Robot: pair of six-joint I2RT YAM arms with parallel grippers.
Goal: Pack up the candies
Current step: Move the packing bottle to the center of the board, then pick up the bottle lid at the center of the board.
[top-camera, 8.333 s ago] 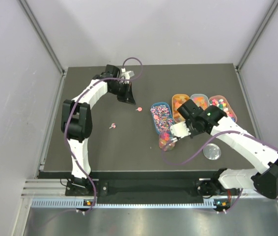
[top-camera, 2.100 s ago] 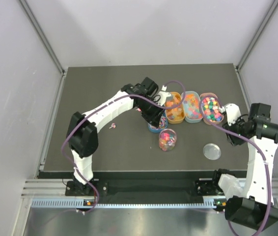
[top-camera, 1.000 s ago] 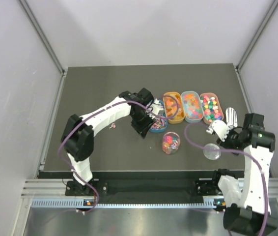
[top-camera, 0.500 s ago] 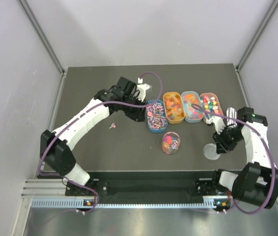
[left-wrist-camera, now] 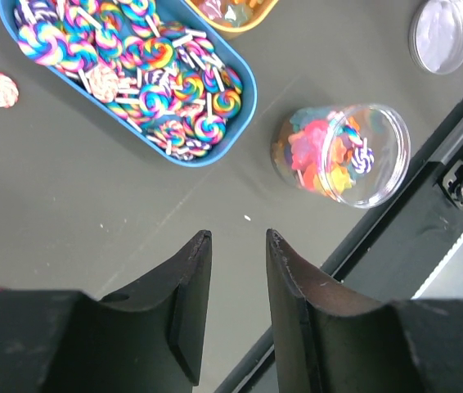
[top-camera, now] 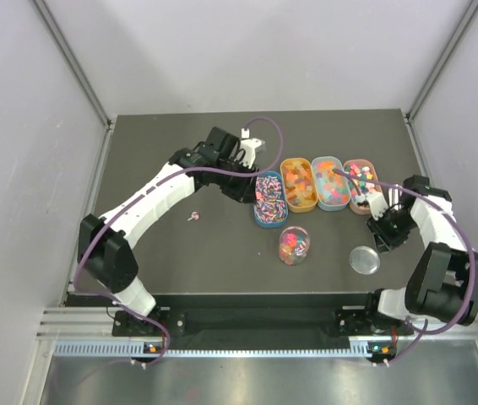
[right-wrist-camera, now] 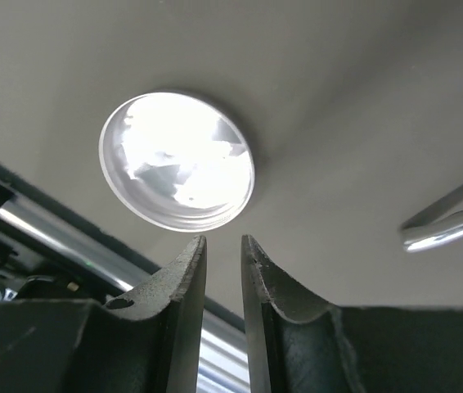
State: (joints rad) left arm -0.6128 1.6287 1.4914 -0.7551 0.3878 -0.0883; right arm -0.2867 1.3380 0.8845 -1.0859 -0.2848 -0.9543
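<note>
Moved since half a sec ago: the right gripper (top-camera: 388, 226) is seen pulled back off the lid (top-camera: 364, 260) toward the far side, next to the tray row. The left gripper (top-camera: 243, 181) is nudged a touch farther back. Jar, lid and trays are left exactly where they were.

Where the sweets are: the candies (top-camera: 270, 196) are kept sorted in four oval trays lined up side by side. A mixed batch is already dropped into the clear jar (top-camera: 293, 243), and two stray lollipops are left lying on the table (top-camera: 163, 152), apart from the rest.

Relation that matters: every tray's long axis is laid far-to-near. The blue tray (top-camera: 269, 226) is found just right of the left gripper, with the jar just on that tray's near side, so near-right of those fingers. Both are closer to the left arm. The lid is closer to the right one, lying near and slightly left of it.

Left pincer: fingers are parted by a modest gap, nothing is held.

Right pincer: only a narrow slit is left between the fingers, nothing is held.

Also spotted: a shiny metal bar (right-wrist-camera: 448, 223) is caught at the edge of the right wrist view, probably the scoop handle, fwiw.

Guess at what's next: either the lid is fetched by the right arm, or more sweets are added first. Can't be called from this.
</note>
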